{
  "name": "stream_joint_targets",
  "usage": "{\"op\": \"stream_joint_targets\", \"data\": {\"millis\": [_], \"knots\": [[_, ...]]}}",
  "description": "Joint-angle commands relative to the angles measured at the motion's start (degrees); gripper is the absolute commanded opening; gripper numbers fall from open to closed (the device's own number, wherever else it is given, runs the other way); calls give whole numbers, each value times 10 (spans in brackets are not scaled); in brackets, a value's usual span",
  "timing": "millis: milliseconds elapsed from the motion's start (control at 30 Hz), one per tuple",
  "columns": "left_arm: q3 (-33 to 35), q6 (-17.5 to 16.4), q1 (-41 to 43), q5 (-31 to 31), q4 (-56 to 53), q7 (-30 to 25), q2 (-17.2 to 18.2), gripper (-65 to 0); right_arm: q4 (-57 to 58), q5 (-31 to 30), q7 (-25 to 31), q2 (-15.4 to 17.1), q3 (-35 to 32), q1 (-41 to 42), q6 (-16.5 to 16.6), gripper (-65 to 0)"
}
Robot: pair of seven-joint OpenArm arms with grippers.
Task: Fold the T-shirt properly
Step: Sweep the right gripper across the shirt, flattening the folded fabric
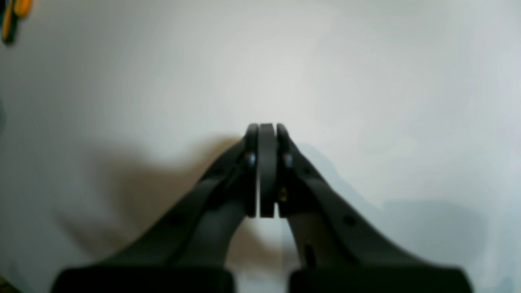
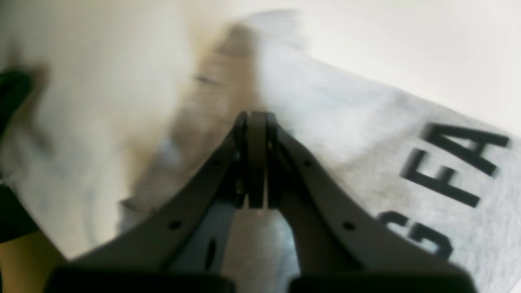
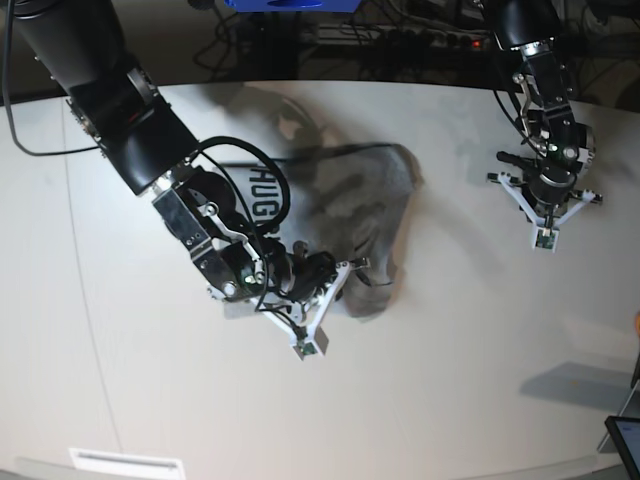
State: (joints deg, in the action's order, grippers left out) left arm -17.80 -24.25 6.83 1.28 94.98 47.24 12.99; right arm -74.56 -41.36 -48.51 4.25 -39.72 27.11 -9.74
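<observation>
The grey T-shirt (image 3: 365,200) lies crumpled and blurred in the middle of the white table (image 3: 470,380). In the right wrist view the T-shirt (image 2: 366,134) shows black letters "FA" and part of a "G". My right gripper (image 2: 256,116) is shut over the shirt, and grey fabric shows under its fingers; in the base view it (image 3: 325,295) sits at the shirt's near edge. My left gripper (image 1: 267,126) is shut and empty over the bare table, and in the base view it (image 3: 545,205) is well to the right of the shirt.
An orange and black object (image 1: 10,20) shows at the top left corner of the left wrist view. A dark screen corner (image 3: 625,440) sits at the table's front right edge. Cables and a blue object (image 3: 290,5) lie behind the table.
</observation>
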Motion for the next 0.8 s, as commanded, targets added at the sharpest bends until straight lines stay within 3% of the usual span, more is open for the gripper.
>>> {"op": "stream_joint_targets", "data": {"millis": [0, 200, 767], "knots": [[-4, 2, -3, -3, 11, -10, 9, -647, -4, -4, 21, -6, 3, 17, 4, -650], [-4, 2, 3, -3, 11, -10, 9, -647, 42, -4, 50, -11, 3, 25, 62, -650], [-4, 2, 7, -3, 8, -10, 9, -647, 134, -3, 87, -70, 3, 47, 64, -650]]}}
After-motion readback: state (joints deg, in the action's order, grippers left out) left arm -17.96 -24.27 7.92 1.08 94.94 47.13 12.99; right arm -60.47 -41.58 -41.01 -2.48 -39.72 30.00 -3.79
